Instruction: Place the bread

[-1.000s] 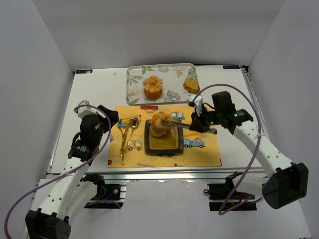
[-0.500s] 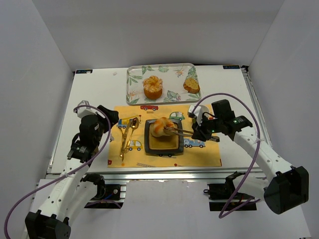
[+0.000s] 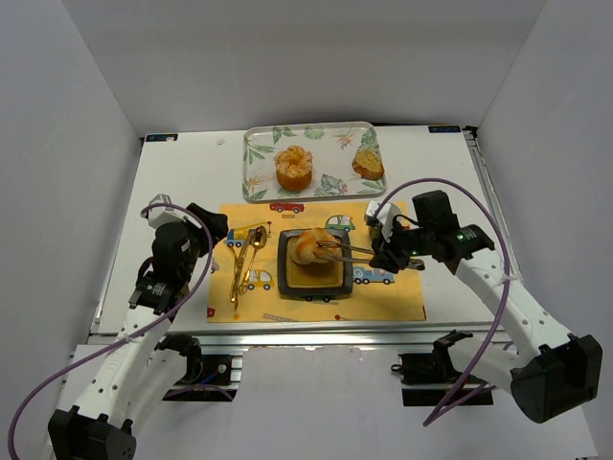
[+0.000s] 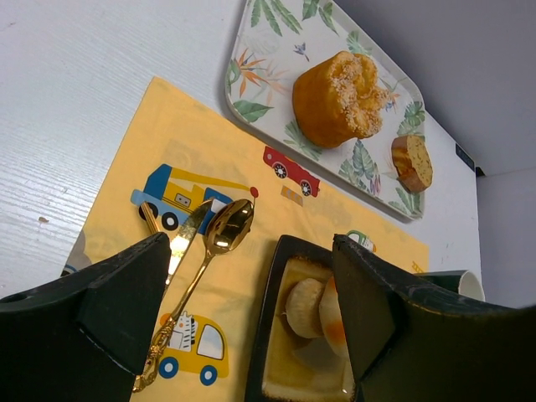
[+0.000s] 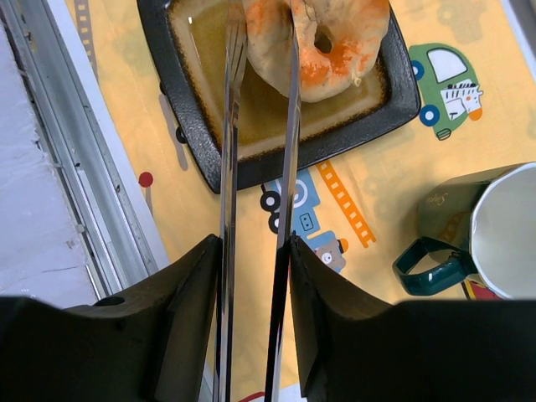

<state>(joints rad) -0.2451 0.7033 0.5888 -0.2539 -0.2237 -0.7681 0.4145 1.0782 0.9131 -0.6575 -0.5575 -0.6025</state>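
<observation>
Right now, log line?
bread: on black plate | tongs: right jaws, at bread | left jaws: open, empty

The plate (image 5: 400, 94) has a glossy brown glaze inside a black rim. The tongs (image 5: 228, 193) are polished metal and the spoon (image 4: 219, 239) shiny gold metal. The bread (image 5: 356, 25) looks rough, the worktop (image 4: 75, 100) matt.

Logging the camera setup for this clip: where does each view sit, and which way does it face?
Top external: above and behind the robot, looking down on the table; left hand and right hand show.
Left wrist: low, facing across the placemat to the tray; the open left fingers show.
Right wrist: looking down along the tongs between the right fingers.
All three share the bread on the black plate.
</observation>
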